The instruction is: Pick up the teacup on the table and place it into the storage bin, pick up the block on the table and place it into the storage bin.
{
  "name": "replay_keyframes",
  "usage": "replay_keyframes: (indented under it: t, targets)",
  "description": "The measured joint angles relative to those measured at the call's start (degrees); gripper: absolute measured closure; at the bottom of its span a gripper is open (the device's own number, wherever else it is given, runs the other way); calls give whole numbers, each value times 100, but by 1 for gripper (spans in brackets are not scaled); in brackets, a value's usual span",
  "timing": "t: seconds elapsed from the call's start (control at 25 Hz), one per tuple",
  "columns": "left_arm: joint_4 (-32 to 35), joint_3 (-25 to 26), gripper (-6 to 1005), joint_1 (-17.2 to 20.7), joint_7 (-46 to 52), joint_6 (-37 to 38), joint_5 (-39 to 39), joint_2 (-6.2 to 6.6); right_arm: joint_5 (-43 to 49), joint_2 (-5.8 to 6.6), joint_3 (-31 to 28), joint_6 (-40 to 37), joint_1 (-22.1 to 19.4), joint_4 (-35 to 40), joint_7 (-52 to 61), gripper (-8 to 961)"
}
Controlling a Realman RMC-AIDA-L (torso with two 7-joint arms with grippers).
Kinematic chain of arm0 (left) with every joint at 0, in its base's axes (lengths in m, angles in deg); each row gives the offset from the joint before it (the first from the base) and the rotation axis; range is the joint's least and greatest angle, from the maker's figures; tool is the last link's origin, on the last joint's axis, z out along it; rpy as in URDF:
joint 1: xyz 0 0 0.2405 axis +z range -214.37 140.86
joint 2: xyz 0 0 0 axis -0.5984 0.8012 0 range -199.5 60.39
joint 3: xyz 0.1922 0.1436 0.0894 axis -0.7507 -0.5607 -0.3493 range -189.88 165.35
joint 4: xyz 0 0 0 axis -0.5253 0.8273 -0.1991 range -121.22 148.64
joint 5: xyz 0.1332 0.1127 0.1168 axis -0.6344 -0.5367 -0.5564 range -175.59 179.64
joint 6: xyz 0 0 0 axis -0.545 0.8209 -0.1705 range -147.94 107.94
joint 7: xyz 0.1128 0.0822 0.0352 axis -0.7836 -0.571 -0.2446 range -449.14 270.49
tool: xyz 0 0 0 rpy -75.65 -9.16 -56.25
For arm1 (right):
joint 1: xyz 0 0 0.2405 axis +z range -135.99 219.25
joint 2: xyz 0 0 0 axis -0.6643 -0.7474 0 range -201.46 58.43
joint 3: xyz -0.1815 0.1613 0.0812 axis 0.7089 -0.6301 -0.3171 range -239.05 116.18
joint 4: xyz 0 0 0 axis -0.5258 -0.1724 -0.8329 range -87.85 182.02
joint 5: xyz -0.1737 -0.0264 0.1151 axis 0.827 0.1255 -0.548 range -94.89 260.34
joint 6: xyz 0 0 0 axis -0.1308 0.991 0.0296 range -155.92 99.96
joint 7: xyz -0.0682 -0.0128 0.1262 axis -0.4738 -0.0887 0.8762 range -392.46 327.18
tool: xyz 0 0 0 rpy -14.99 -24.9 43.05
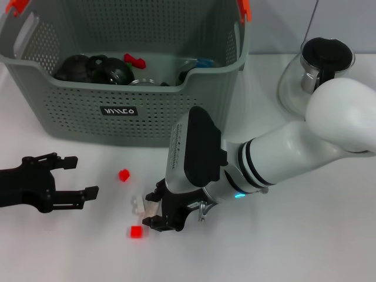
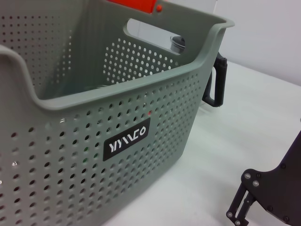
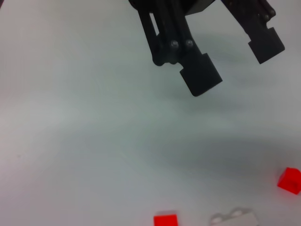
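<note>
The grey-green storage bin point(image 1: 147, 111) stands at the back of the table, and its labelled front fills the left wrist view point(image 2: 94, 155). Three small blocks lie in front of it: a red one point(image 1: 123, 175), a white one point(image 1: 138, 204) and another red one point(image 1: 136, 232). My right gripper point(image 1: 154, 210) is closing on the white block. The right wrist view shows my left gripper's fingers apart and empty, with a red block point(image 3: 165, 220), the white block point(image 3: 235, 219) and the other red block point(image 3: 289, 180) beyond them. My left gripper point(image 1: 79, 176) rests open at the left. No teacup shows on the table.
A glass carafe point(image 1: 317, 64) with a black handle point(image 2: 216, 80) stands to the right of the bin. Dark round objects point(image 1: 94, 69) and small red and blue items lie inside the bin.
</note>
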Motion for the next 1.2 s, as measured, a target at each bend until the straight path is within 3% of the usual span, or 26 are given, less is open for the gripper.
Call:
replay_keyframes:
  t: [0.2,0.64,0.96,1.08,1.2]
  targets:
    - [-19,0,118,-5,-12,-12,0,9,-55,0,0,5,7,-38,8,497]
    - [-19,0,119,-9,-18,-17,0,11,-30,9,6,7,-7,-13,138,496]
    - [-3,0,120,-9,0,34,0,11,22,130,-92,-111,-318,305,252,498]
    - [15,0,121,-9,22,60,0,10,208,199,-414,-493,-516,488,287,499]
    - [27,4,121,-9,32,84,5,5,829,252,-1113,-1106,-868,984,505,500]
